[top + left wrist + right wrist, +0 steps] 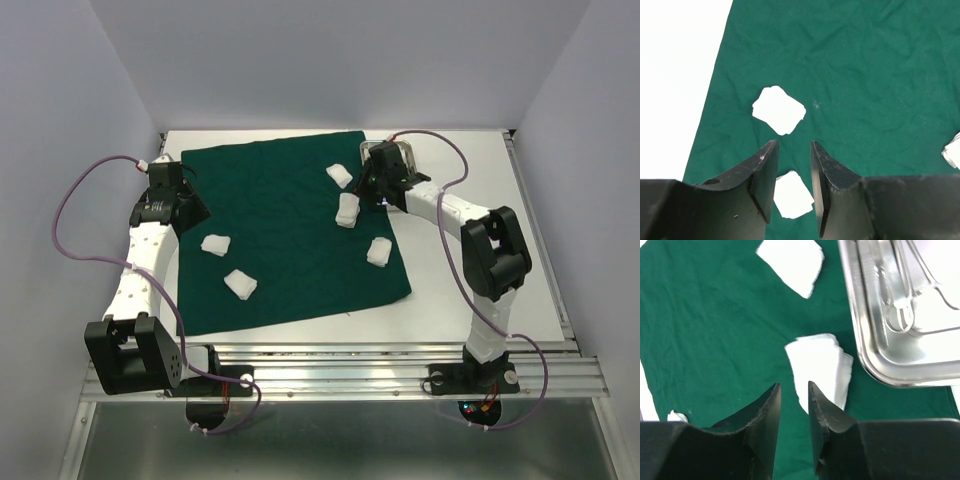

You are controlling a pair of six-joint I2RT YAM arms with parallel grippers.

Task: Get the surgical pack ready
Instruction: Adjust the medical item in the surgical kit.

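Right pincer (794, 386), seemingly empty, over stacked gauze pads (817, 367)

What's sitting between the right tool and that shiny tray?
A white gauze stack on the green drape, beside the tray; the right wrist view shows it.

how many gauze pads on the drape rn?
5, all on the drape: far pad, middle pad just nearer, right-edge pad, left pad, near-left pad. The right arm could hide more.
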